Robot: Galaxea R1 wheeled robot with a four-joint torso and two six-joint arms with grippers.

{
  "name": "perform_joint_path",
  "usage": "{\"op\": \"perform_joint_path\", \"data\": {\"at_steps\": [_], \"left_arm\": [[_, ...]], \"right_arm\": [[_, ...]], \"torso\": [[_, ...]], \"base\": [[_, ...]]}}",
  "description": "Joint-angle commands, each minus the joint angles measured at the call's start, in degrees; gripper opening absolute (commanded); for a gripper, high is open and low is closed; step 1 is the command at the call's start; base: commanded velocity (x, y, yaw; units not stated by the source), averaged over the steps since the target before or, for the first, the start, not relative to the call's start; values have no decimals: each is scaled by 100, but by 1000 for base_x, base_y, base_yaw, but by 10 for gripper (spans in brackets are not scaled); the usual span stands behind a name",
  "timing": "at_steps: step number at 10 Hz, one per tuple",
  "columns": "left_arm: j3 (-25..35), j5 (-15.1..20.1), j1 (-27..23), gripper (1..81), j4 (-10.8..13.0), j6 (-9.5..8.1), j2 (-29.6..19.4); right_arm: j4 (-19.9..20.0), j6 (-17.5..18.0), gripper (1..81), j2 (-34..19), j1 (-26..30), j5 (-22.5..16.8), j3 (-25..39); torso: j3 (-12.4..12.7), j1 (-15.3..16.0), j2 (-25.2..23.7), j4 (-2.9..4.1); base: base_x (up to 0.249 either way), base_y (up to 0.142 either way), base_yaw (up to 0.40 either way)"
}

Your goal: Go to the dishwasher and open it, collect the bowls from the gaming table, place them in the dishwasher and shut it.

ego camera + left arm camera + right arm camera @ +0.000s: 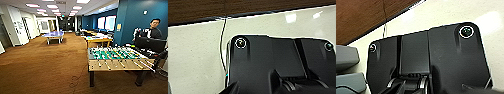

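The gaming table (98,38), the foosball table, stands in the head view close at the right. I cannot make out the bowls on it. The dishwasher is out of view. In the left wrist view my arm's dark plate hangs over a pale speckled surface (193,62), with a strip of brown floor (198,10) beyond it. The right wrist view has the same pale surface (456,15) and brown floor (358,17).
The foosball table (117,58) with a green field and rods stands close at the right. A person (153,30) stands behind it by a dark monitor (150,44). A blue ping-pong table (53,35) is far ahead on the left. Brown carpet (42,67) stretches ahead, with a cable (74,80) lying on it.
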Motion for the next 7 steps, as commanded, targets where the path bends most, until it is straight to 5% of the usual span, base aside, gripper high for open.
{"op": "perform_joint_path", "data": {"at_steps": [1,7], "left_arm": [[-44,256,-288,811,-44,1,-82],[-44,264,-288,811,-44,-34,-82]], "right_arm": [[0,16,811,21,362,-385,9],[0,7,811,12,380,-385,9]], "torso": [[0,0,0,0],[0,0,0,0]], "base": [[0,0,347],[0,0,347]]}}
